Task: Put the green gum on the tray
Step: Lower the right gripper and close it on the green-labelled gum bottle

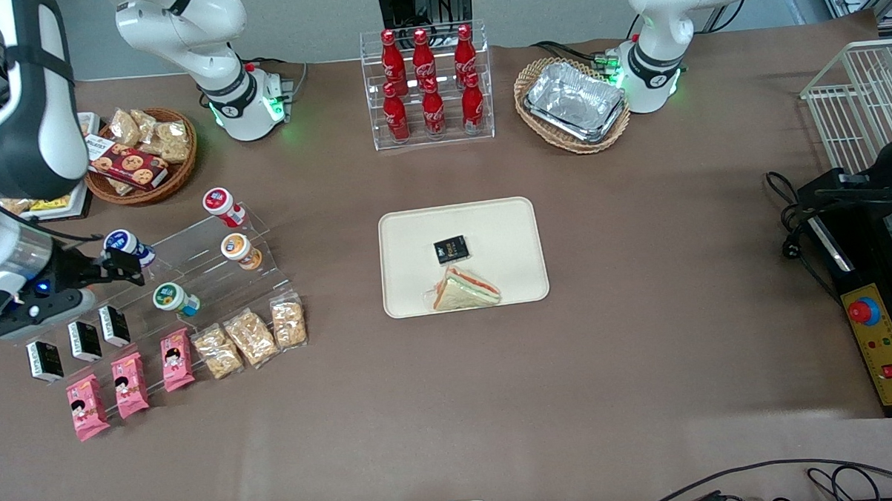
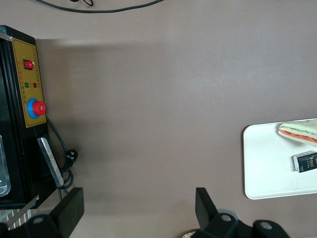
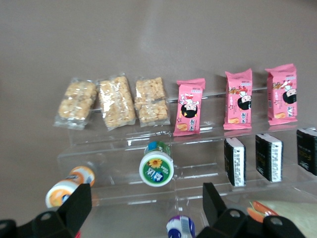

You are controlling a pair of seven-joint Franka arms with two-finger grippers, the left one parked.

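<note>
- Front view shows the pincer point(image 1: 124, 263) held above the clear stepped display stand point(image 1: 195, 281) at the working arm's end of the table point(image 1: 642, 333), right beside the blue-lidded jar point(image 1: 127, 245).
- Right wrist view shows both black fingers point(image 3: 77, 206) spread wide apart with nothing between them.
- Green gum point(image 1: 173, 298) stands upright on a lower step of the stand, nearer to the front camera than the pincer and a little toward the tray; in the right wrist view the green gum point(image 3: 156, 167) sits in line with the gap between the fingers, not touched by either.
- Orange-lidded jar point(image 1: 240, 251) and red-lidded jar point(image 1: 222, 204) rest on higher steps, farther toward the table's middle than the pincer.
- Black packets point(image 1: 84, 341), pink snack packs point(image 1: 128, 384) and clear bags of crackers point(image 1: 250, 337) line the lowest steps, nearer to the front camera than the pincer.
- Tray point(image 1: 402, 282) lies flat at the table's middle, well apart from the pincer, carrying a wrapped sandwich point(image 1: 464, 290) and a small black packet point(image 1: 451, 249).
</note>
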